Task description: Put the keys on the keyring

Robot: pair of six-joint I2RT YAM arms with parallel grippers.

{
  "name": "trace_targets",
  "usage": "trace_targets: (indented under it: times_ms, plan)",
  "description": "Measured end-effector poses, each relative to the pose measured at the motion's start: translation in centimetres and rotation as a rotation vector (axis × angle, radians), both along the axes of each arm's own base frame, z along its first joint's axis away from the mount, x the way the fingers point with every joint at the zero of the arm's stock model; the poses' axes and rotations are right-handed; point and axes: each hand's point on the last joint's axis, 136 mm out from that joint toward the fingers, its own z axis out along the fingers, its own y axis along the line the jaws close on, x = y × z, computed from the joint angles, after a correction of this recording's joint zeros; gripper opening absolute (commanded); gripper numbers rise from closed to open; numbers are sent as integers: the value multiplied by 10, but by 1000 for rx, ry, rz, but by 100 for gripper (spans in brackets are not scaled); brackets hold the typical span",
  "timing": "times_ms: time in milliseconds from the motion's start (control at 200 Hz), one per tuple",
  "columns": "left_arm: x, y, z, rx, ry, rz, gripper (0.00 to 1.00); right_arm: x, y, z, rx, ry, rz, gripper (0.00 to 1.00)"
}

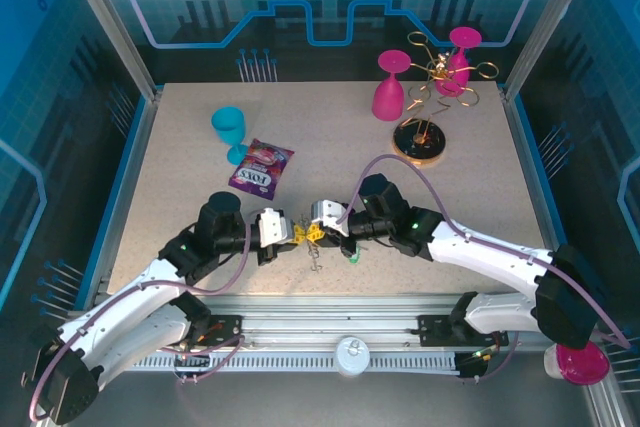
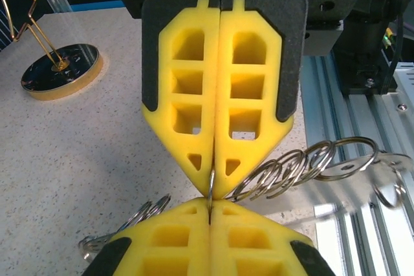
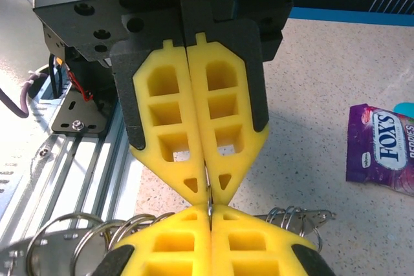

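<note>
Top view: the left gripper [image 1: 298, 236] and right gripper [image 1: 315, 233] meet tip to tip at lower centre. The keyring [image 1: 314, 257] dangles just below their yellow pads. A green tag [image 1: 354, 255] lies on the table [image 1: 330, 127] just right of it; its key is too small to make out.

Left wrist view: the left gripper [image 2: 210, 210] sits at the bottom edge with its pads pressed together on the keyring's thin metal edge [image 2: 211, 192]. The right gripper [image 2: 214, 182] above is clamped on the same strip. Split rings [image 2: 304, 163] fan out to the right.

Right wrist view: the right gripper [image 3: 210, 214] is at the bottom and the left gripper [image 3: 207, 189] above. Both pinch the keyring [image 3: 208, 200] where their tips meet. More split rings [image 3: 84, 237] show lower left, and a purple snack packet [image 3: 381, 153] lies at the right edge.
</note>
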Motion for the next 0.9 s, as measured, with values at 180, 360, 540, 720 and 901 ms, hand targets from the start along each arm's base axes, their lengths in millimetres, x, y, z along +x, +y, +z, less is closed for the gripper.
trace_targets:
  times_ms: [180, 360, 540, 720, 901]
  plan:
    - [4, 1, 0, 14, -43, 8, 0, 5, -13, -4, -67, -52, -46, 26]
    - [5, 1, -1, 27, -64, 9, 0, 9, -19, -6, -128, -78, -61, 26]
    - [5, 1, -2, 36, -75, 3, 0, 11, -16, -3, -130, -87, -55, 24]
    - [5, 1, -5, 44, -68, 2, 0, 7, -11, -10, -144, -73, -35, 20]
    - [5, 0, -6, 47, -66, 3, 0, 7, -9, -14, -152, -65, -31, 17]
